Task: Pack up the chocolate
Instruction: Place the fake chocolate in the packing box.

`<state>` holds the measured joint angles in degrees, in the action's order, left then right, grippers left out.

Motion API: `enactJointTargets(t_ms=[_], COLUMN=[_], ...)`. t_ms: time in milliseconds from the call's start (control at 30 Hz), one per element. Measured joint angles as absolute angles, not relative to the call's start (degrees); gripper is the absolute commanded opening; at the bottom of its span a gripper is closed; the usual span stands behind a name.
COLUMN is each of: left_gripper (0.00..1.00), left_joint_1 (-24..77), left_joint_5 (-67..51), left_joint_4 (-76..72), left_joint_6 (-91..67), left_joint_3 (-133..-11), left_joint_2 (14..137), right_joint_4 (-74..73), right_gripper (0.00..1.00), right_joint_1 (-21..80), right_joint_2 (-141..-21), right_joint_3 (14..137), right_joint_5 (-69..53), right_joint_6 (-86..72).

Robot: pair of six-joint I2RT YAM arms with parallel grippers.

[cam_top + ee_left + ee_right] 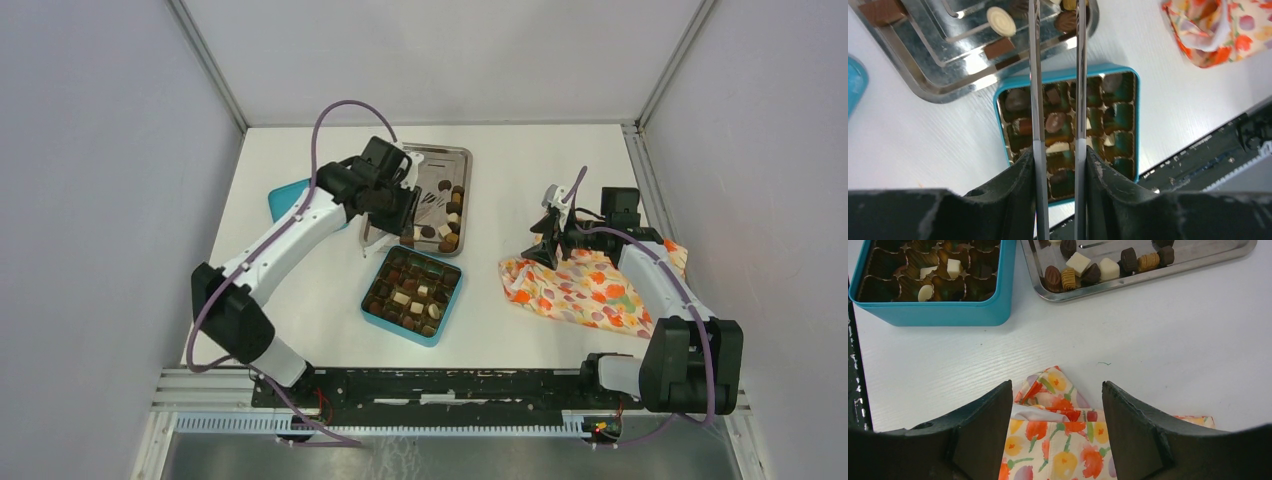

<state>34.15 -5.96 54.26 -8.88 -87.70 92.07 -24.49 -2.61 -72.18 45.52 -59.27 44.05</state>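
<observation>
Chocolate (447, 228) seen in two places: loose dark, mid-brown and cream pieces clustered at the near right part of the steel tray (447, 163), and more seated in the cups of the teal box (404, 333), several cups unfilled. Found the box on the desk (320, 310) just in front of the tray, close but apart. Found the left hand (397, 215) above the tray's near left corner, pinching a pair of metal tongs (1034, 100); blades parallel with a gap between, reaching out over the box toward the tray, tips cut off at the edge of the wrist view, so could not tell of any piece held there. Spotted a teal lid-like piece (283, 200) partly hidden under the left arm. Found the right hand (1057, 390) spread wide, nothing between its fingers, hovering over a folded corner of the orange floral cloth (1063, 450), on the right of the desk, well apart from box and tray.
</observation>
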Motion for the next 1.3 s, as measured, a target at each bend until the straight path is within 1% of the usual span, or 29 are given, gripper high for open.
enactJointTargets(t_ms=[233, 433, 767, 1033, 1300], left_gripper=[0.04, 0.05, 0.05, 0.05, 0.05], left_joint_1=[34.6, 35.3, 37.7, 40.0, 42.3], left_joint_5=[-11.3, -15.4, -18.2, -19.0, -19.6], left_joint_4=[54.9, 58.2, 65.6, 68.6, 70.3], left_joint_6=[-10.4, -11.8, -15.9, -19.6, -21.1], left_joint_3=[-80.1, -73.2, -64.2, -61.5, -61.1], left_joint_2=[80.1, 70.2, 57.5, 54.2, 54.0], right_joint_4=[-24.5, -24.5, -24.5, -24.5, -24.5], right_gripper=[0.72, 0.72, 0.72, 0.72, 0.72], right_joint_1=[-2.6, -2.6, -2.6, -2.6, -2.4], right_joint_2=[-72.2, -72.2, -72.3, -72.6, -72.9], right_joint_3=[45.5, 45.5, 45.5, 45.5, 45.5], right_joint_5=[-59.2, -59.2, -59.2, -59.2, -59.2], right_joint_6=[44.1, 44.1, 44.0, 44.0, 44.1])
